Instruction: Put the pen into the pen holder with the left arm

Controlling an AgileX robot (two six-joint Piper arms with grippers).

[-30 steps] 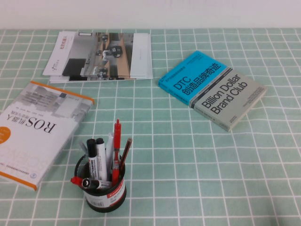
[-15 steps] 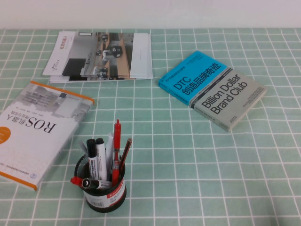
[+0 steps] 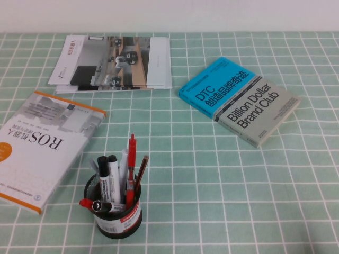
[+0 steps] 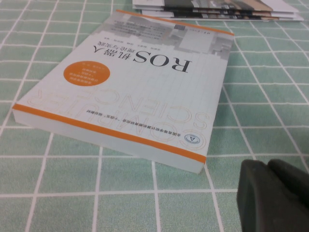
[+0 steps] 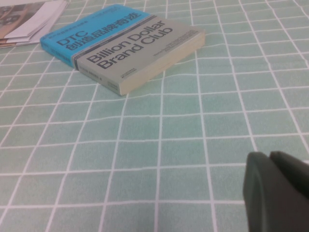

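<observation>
The red pen (image 3: 131,159) stands upright in the black mesh pen holder (image 3: 119,219) near the table's front left, among black-capped white markers (image 3: 107,177) and a brown pencil (image 3: 141,169). Neither arm shows in the high view. My left gripper (image 4: 269,166) shows only in the left wrist view, shut and empty, low over the tablecloth beside the ROS book (image 4: 135,92). My right gripper (image 5: 270,157) shows only in the right wrist view, shut and empty, over bare cloth short of the blue-grey book (image 5: 125,48).
The ROS book (image 3: 37,148) lies at the left. A stack of magazines (image 3: 114,62) lies at the back. The blue-grey "Billion Dollar Brand Club" book (image 3: 238,100) lies at the right. A green checked cloth (image 3: 222,201) covers the table.
</observation>
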